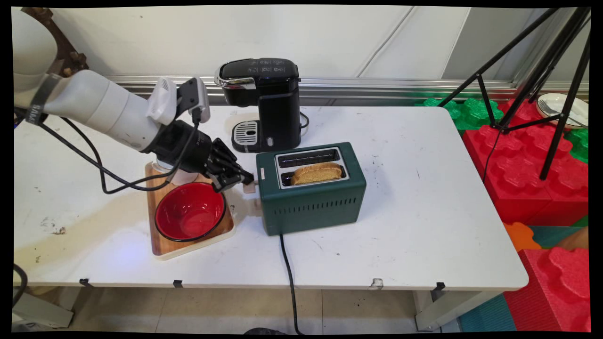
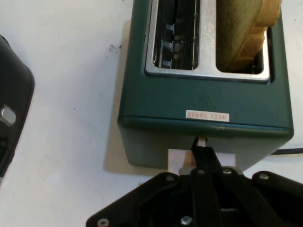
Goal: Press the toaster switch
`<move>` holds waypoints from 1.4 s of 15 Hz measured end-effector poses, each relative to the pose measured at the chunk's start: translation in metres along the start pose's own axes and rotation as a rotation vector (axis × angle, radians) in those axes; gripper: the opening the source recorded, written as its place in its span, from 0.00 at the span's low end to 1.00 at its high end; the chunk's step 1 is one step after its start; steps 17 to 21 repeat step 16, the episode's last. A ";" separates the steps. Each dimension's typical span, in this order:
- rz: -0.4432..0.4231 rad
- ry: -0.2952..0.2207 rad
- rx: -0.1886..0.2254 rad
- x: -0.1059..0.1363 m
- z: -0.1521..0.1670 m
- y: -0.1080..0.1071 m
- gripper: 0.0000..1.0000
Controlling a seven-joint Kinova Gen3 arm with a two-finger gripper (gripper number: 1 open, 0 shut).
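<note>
Jaws (image 2: 201, 150) pressed together, fingertips meeting on top of the pale lever (image 2: 184, 160) at the end of the toaster (image 1: 311, 188); they grip nothing, only bear on it. In the hand view the tips sit at the slot where the lever joins the green end wall, about at the lever's middle. Bread (image 1: 316, 173) stands in the near slot, well proud of the top; the far slot is empty.

Judged from this, the tips have little hold on the lever, so a push slightly off line could let them slide off and strike the wall or the desk (image 1: 424, 212). The toaster stands loose, and sideways force could shove it along or tip it, dragging its cord (image 1: 288, 273).

Under the wrist sits a red bowl (image 1: 190, 211) on a wooden board (image 1: 162, 247); a low sweep of the linkage could knock the bowl. A black coffee maker (image 1: 264, 101) stands just behind the toaster.
</note>
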 end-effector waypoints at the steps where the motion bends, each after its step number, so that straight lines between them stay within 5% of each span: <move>1: -0.003 0.000 0.000 -0.001 0.003 0.001 0.00; 21: -0.022 -0.036 0.001 -0.016 0.019 0.007 0.00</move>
